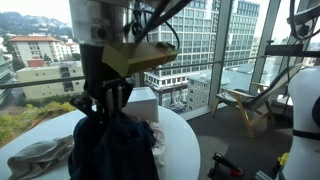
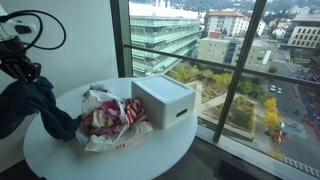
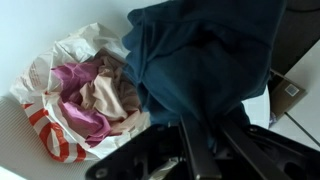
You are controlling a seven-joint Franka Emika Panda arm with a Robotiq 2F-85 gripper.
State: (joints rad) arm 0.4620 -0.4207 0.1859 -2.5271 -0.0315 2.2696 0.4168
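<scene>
At a round white surface [image 2: 125,160] by a high-rise window, a dark blue garment [image 2: 35,105] is held up off the top, pinched in the jaws at its upper end. The cloth is seen bunched betw. the black fingers [image 3: 192,150] in the wrist view, w/ the rest hanging loose below. In an exterior view the garment [image 1: 110,150] is draped in front of the camera, its lower folds just above the surface. In another, its bottom corner is shown near the surface's edge, just beside a crumpled white plastic bag [image 2: 112,122]. The bag, marked w/ red print, is laid open on the surface and is filled w/ pink clothing [image 3: 72,88] and a beige item [image 3: 110,95]. A white box [image 2: 165,100] is set next to the bag, on the window side. A grey cloth [image 1: 40,155] is left lying flat on the surface, apart from the bag.
</scene>
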